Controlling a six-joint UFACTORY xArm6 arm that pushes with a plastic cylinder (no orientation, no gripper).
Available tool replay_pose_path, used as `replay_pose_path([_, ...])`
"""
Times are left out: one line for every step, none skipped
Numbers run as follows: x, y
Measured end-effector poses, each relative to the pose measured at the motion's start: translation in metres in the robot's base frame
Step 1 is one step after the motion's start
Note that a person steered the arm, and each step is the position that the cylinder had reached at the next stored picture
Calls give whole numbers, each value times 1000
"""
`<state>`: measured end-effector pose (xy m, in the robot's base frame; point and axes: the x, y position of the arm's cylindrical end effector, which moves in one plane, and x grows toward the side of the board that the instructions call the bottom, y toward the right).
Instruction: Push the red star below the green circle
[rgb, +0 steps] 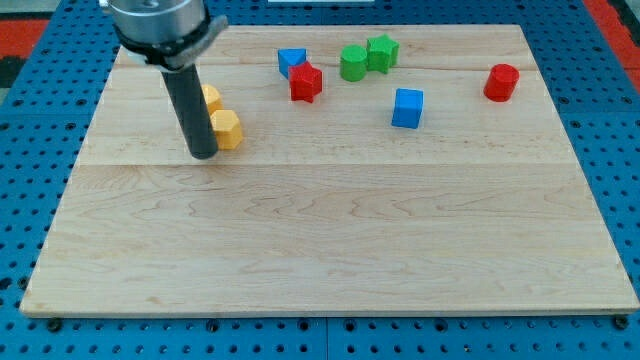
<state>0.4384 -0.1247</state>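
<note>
My tip (203, 155) is resting on the wooden board (320, 260), left of centre, in the far-left part of the surface. No jaws here to read as wide, narrow or holding: the arm is ending in a plain dark rod, carrying nothing.

2 yellow blocks are sitting by the rod. The nearer yellow hexagon (228, 129) is lying just right of my tip, touching or nearly so; cannot tell which. The second yellow block (211, 98) is showing partly behind the rod, shape unclear.

The red star (306, 82) is sitting far of centre, well right of my tip. It is pressing against the blue block (291, 62) just behind it to the left; that block's shape is not clear enough to call.

The green circle (352, 63) is lying just right of the red star and a little farther back, a narrow gap showing between them. The green star (382, 52) is touching the green circle on its right side.

The blue cube (407, 108) is standing alone, nearer than the green pair and right of the red star. The red cylinder (501, 82) is sitting apart near the board's right edge.

The blue pegboard (30, 120) is surrounding the board on all sides.
</note>
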Motion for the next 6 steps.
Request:
replay_pose_path([-5,31])
replay_pose_path([-35,13])
replay_pose_path([-61,61])
replay_pose_path([-87,42])
replay_pose_path([-133,40])
replay_pose_path([-138,101])
